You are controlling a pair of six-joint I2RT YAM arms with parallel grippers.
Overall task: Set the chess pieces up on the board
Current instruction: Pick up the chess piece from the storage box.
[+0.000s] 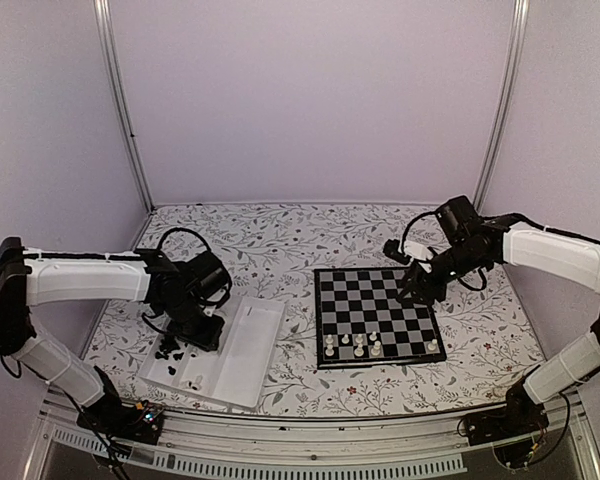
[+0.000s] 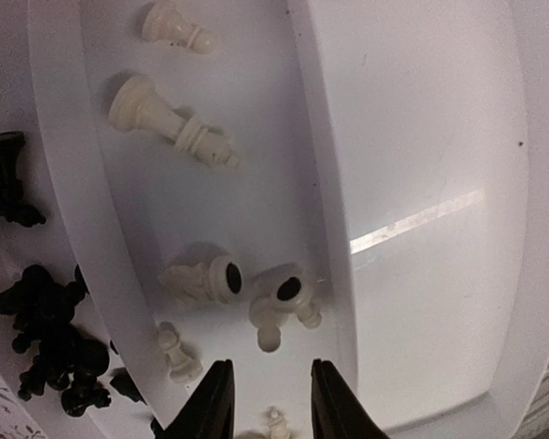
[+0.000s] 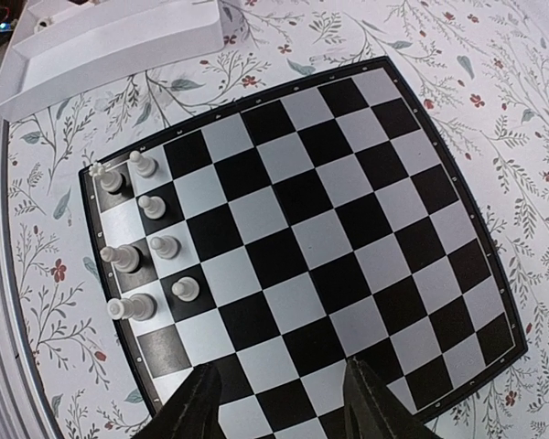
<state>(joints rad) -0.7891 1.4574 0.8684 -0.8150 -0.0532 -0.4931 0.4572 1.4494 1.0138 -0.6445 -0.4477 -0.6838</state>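
The chess pieces (image 3: 165,245) were split between 2 places. On the board (image 3: 329,247), 7 cream pieces stood upright in the 2 rows along its near edge, as the right wrist view showed. The top view showed 1 more cream piece (image 1: 432,346) apart from them, by the near right corner. The remaining squares in view carried no figures. The board lay flat on the floral-patterned table (image 1: 280,240), right of centre. The white tray (image 1: 242,350) lay just beside it to the left, not touching it. In the tray's middle compartment several cream pieces (image 2: 169,119) lay on their sides, 2 of them with their hollow bases turned to the camera. The adjoining compartment held a heap of black pieces (image 2: 50,338). The left gripper (image 2: 270,407) hung low over the middle compartment with its fingers a narrow gap apart. A small cream figure (image 2: 273,425) showed at the frame's bottom edge between them. Whether the fingers gripped it could not be told. The right gripper (image 3: 284,407) hovered above the board's right side with its jaws spread, holding nothing, and only checked squares showed between them.
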